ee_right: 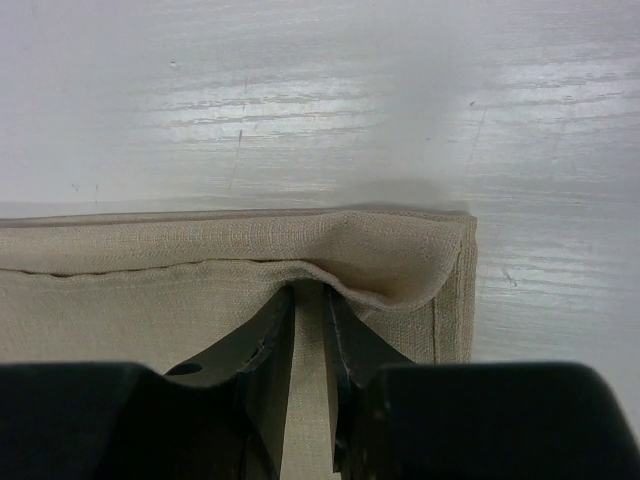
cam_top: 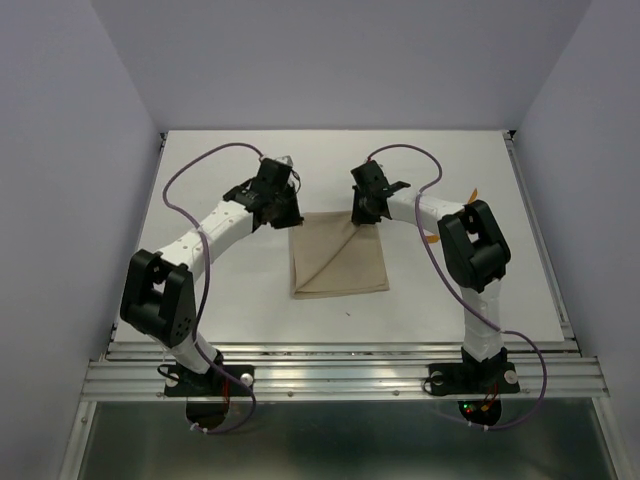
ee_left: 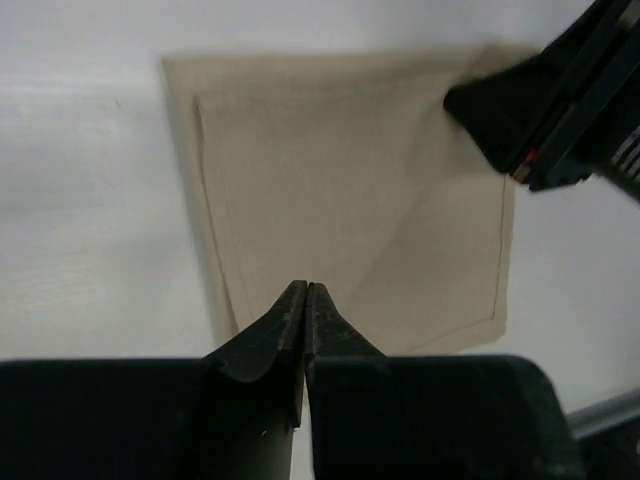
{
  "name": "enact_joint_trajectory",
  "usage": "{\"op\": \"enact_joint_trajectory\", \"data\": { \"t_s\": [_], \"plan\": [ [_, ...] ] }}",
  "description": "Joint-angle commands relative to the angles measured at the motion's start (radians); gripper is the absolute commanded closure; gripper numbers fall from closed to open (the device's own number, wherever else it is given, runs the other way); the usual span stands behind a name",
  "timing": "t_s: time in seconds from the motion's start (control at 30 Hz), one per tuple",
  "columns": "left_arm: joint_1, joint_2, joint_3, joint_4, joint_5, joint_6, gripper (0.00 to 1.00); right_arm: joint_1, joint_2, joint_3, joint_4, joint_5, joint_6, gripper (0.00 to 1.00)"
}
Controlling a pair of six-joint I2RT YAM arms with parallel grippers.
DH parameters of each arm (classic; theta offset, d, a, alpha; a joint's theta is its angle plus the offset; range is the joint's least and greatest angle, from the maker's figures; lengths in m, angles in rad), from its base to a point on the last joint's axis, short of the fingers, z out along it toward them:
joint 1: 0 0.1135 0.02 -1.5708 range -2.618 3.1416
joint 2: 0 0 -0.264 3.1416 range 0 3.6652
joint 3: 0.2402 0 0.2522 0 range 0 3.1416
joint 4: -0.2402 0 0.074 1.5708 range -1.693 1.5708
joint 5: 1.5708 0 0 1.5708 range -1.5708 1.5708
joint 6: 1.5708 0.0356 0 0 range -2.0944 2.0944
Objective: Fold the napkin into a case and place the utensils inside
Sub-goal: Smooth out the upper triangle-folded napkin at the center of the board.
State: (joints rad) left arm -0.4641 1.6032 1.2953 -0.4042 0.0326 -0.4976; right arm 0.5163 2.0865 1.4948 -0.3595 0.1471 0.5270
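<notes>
Near the table's (cam_top: 250, 312) middle, from above, the napkin (cam_top: 338, 255) is lying spread, the utensils (cam_top: 475, 195) toward the right edge. From the left wrist, the left gripper (ee_left: 305, 292) is being held closed, empty, over the cloth. From the right wrist, a far-corner fold is being pinched by the right gripper (ee_right: 310, 322); it should be carried across evenly, without dragging.

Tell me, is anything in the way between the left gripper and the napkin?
Nothing visible. The left gripper, jaws together, sits at the edge of the napkin. The right gripper pinches its far right corner, off to the side.
</notes>
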Motion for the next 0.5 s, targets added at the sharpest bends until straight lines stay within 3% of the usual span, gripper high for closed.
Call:
{"op": "enact_joint_trajectory", "data": {
  "t_s": [0.0, 0.47],
  "plan": [
    [-0.053, -0.031, -0.160, 0.125, 0.180, -0.070, 0.99, -0.007, -0.014, -0.019, 0.016, -0.018, 0.001, 0.77],
    [-0.107, -0.020, -0.373, 0.153, 0.199, -0.062, 1.00, -0.007, -0.017, -0.021, 0.017, -0.026, 0.007, 0.77]
  ]
}}
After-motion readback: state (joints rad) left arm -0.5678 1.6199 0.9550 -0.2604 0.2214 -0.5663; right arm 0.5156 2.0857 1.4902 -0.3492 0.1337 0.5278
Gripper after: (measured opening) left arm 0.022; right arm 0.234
